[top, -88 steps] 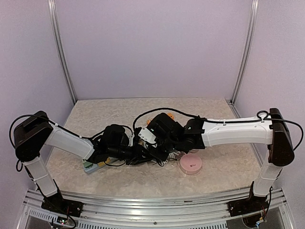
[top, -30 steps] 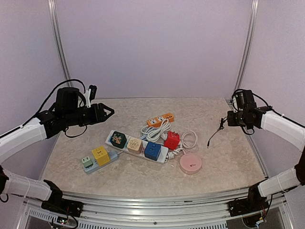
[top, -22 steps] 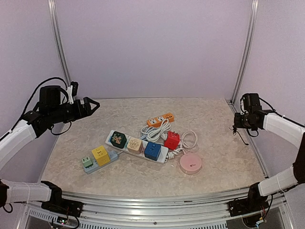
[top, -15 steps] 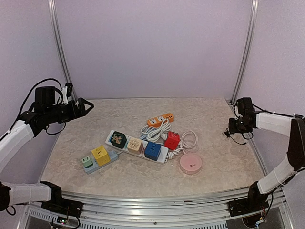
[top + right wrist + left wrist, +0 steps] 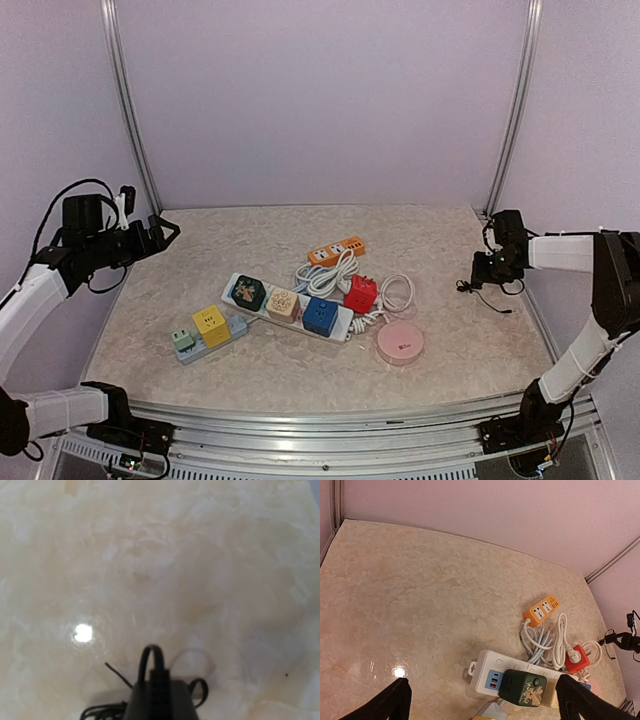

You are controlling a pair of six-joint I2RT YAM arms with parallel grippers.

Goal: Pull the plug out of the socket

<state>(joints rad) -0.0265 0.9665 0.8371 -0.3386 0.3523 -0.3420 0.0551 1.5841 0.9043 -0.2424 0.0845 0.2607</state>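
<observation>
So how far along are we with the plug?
Done: the black plug is off the white power strip, over at the right edge of the table. In hand: the right claw grips it. Remaining: release it; the left claw hangs open.

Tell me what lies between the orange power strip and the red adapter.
A coiled bundle of white cord fills that stretch. It shows in both the top and left wrist views.

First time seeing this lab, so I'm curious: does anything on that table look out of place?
A thin black cable trails alone by the right gripper, far from the white power strip and the tangled white cords.
</observation>
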